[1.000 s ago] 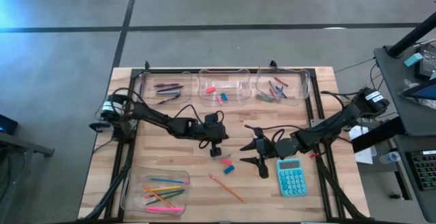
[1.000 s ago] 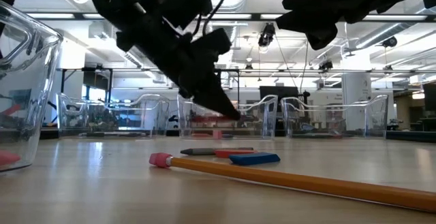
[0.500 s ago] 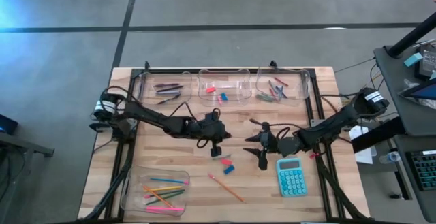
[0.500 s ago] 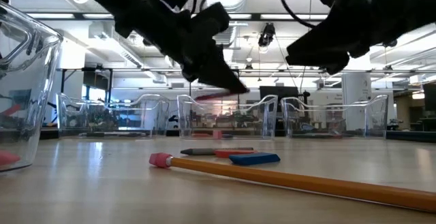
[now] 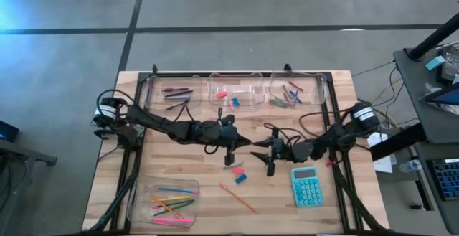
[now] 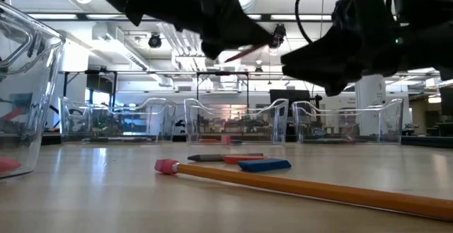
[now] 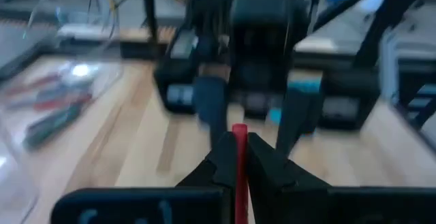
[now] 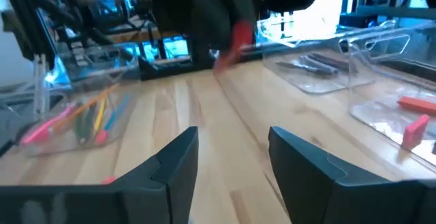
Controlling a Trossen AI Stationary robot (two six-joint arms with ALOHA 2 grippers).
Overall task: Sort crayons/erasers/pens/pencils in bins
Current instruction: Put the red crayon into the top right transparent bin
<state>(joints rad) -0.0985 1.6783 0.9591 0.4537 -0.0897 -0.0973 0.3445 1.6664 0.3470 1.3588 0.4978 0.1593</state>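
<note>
Just left of the teal calculator (image 5: 306, 186), w/ its pale keys, my right gripper (image 5: 270, 152) hangs above the wooden table (image 5: 186, 171), fingers apart, nothing btwn them. Further left of the calculator, facing it tip to tip, my left gripper (image 5: 240, 142) is clamped on a short red crayon (image 7: 239, 157); the stick runs up btwn the two dark fingers (image 7: 267, 157) and pokes out past the tips. In the low view it's well off the tabletop.

Below that pair, left of the calculator on the bare wood: a small blue eraser block (image 5: 240, 178), a red stub (image 5: 237, 170) touching or just beside it, and a dark slim stick (image 6: 205, 158) next to them. A long orange pencil w/ pink eraser end (image 5: 237, 197) lies diagonally nearer the front edge.

Far side of the table from the calculator: three clear plastic bins (image 5: 234, 91) in a row, holding dark pens, erasers, crayons. A fourth clear bin (image 5: 163, 201), far left of the calculator at the front, holds bright pencils.
</note>
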